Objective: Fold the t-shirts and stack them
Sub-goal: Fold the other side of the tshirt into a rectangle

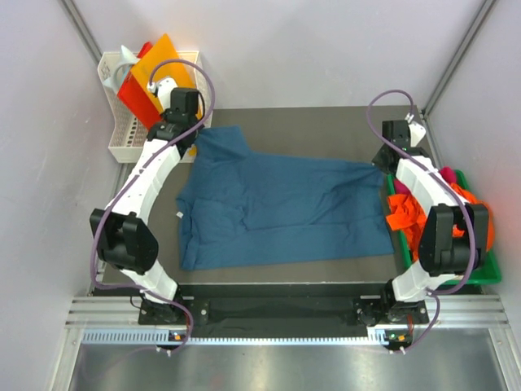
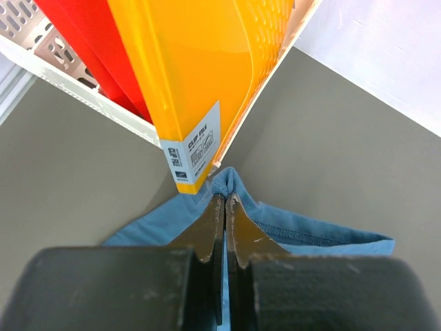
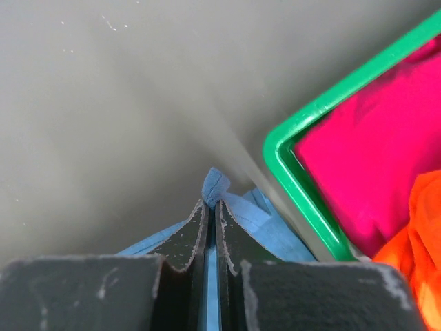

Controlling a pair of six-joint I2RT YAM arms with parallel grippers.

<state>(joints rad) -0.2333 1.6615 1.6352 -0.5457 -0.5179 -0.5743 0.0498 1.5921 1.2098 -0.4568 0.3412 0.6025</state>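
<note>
The left fingers are pinching shut on a far corner of the blue t-shirt, with a small fold of hem poking out just beyond the tips. Right ahead of them the yellow folder and the white basket are standing very close. Any lift is therefore best going up and back toward the arms, not forward. Between the two pairs of fingers the shirt is lying spread but wrinkled on the tabletop. The right fingers are clamping shut on the opposite far corner. Just to their right the green tray is holding a pink t-shirt and an orange t-shirt. A fold appears to be starting, so both corners should be rising evenly, held taut, and travelling together toward the near hem.
</note>
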